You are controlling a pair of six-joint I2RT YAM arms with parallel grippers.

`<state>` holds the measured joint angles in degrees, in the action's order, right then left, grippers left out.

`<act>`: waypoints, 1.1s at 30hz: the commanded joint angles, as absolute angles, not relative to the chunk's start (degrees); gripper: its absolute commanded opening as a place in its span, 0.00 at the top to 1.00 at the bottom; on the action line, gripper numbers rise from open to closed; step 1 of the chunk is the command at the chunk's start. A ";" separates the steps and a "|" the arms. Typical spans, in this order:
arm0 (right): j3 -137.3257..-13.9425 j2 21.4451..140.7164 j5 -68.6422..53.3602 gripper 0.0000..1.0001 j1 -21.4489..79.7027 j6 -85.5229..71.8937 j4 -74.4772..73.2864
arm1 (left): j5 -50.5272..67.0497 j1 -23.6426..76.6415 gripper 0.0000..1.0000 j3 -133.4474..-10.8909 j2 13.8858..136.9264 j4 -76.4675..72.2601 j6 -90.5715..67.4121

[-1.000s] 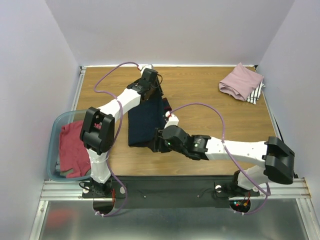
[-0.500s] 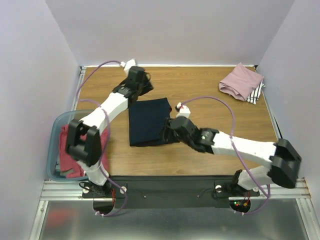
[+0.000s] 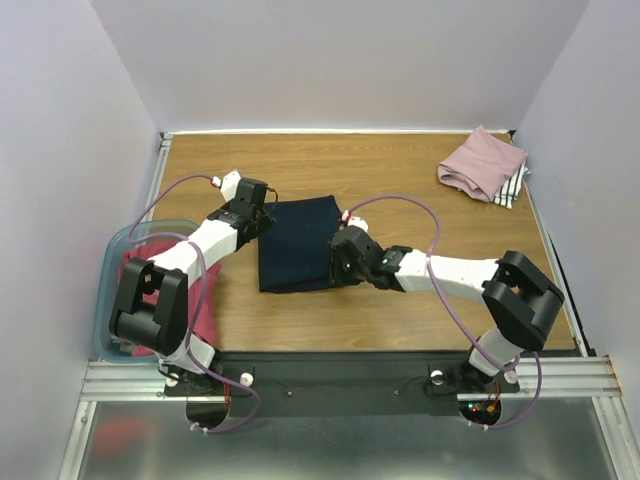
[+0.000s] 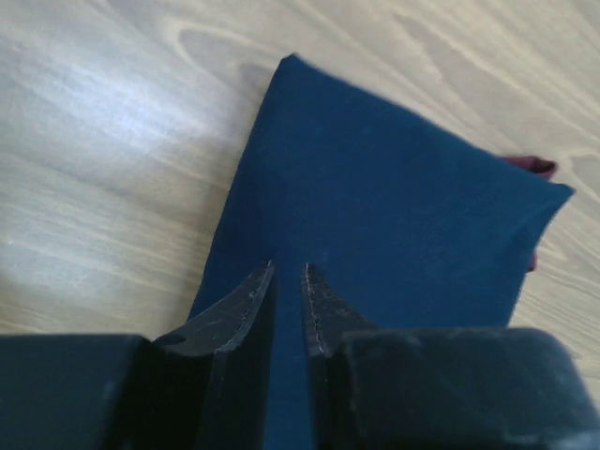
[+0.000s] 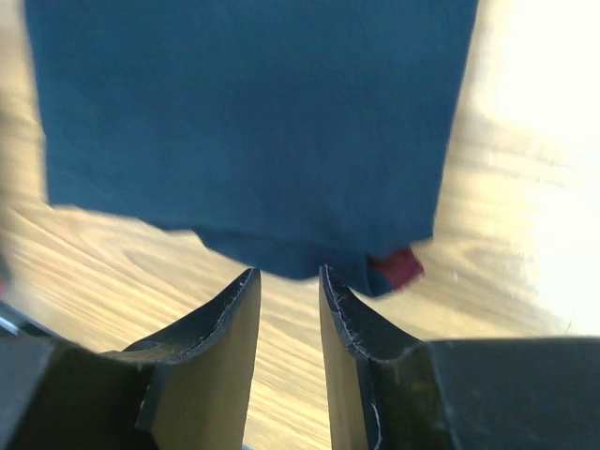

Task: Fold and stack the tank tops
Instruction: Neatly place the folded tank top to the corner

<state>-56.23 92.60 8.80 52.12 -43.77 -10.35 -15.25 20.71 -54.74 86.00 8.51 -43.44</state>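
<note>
The navy tank top (image 3: 295, 245) lies folded flat at the table's middle, a maroon trim corner (image 5: 398, 267) poking out at its edge. My left gripper (image 3: 266, 214) hovers at its far-left corner, open by a narrow gap with only navy cloth (image 4: 394, 206) showing below the left gripper (image 4: 289, 267). At the cloth's right edge sits my right gripper (image 3: 336, 264). The right gripper (image 5: 287, 272) is open and empty, just short of the navy cloth (image 5: 253, 122). A dusty pink top (image 3: 482, 163) lies folded on a white black-striped top (image 3: 513, 188) at the far right.
A translucent teal tub (image 3: 108, 300) at the left table edge holds red tops (image 3: 140, 280), partly hidden behind the left arm. Bare wooden table (image 3: 400, 190) lies between the navy top and the pink stack.
The left gripper let go of the raised navy cloth and drew back from the far edge to its left corner. The cloth now lies flat. The right gripper shifted slightly up along its right edge.
</note>
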 commanded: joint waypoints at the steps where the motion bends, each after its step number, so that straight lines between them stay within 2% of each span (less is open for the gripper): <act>1: -52.48 91.22 6.59 0.63 53.96 -45.87 -6.16 | -15.56 20.21 0.76 -53.79 86.83 4.49 -44.03; 9: -51.41 96.50 7.47 0.64 53.00 -47.11 -4.39 | -14.42 20.65 0.81 -50.28 87.98 2.11 -45.00; 12: -52.38 97.47 6.77 0.64 48.97 -46.41 -4.39 | -14.15 22.06 0.81 -48.35 86.40 0.97 -45.70; 16: -55.89 101.75 1.78 0.63 36.61 -43.25 -4.31 | -13.01 23.64 0.78 -47.11 81.05 0.61 -45.53; 20: -70.45 113.00 -5.16 0.61 27.52 -38.51 -4.48 | -11.25 24.52 0.74 -48.51 74.64 0.79 -44.22; 21: -80.23 116.68 -7.36 0.60 26.64 -37.89 -4.57 | -11.16 24.61 0.72 -48.86 74.18 0.79 -43.95; 23: -90.48 123.10 -14.28 0.59 26.37 -36.74 -6.58 | -11.95 24.61 0.69 -50.70 73.83 1.14 -43.42; 24: -99.49 129.23 -18.42 0.58 26.63 -36.91 -8.68 | -12.74 24.17 0.66 -52.63 74.70 2.10 -42.20; 26: -105.96 132.96 -18.90 0.54 27.24 -36.66 -10.62 | -14.23 22.77 0.62 -55.44 76.72 4.21 -40.88; 27: -107.82 134.20 -16.03 0.49 27.68 -35.95 -13.68 | -14.76 20.59 0.61 -57.90 79.16 5.52 -39.91; 29: -107.59 132.99 -12.76 0.42 27.60 -35.33 -15.03 | -16.16 18.38 0.60 -59.58 83.81 5.89 -39.29; 30: -106.10 131.76 -10.92 0.34 27.42 -35.33 -15.20 | -16.17 16.89 0.60 -60.72 85.76 6.67 -39.29; 33: -97.87 124.12 -4.41 0.28 27.25 -35.50 -15.12 | -17.22 13.36 0.64 -63.54 91.91 8.00 -40.08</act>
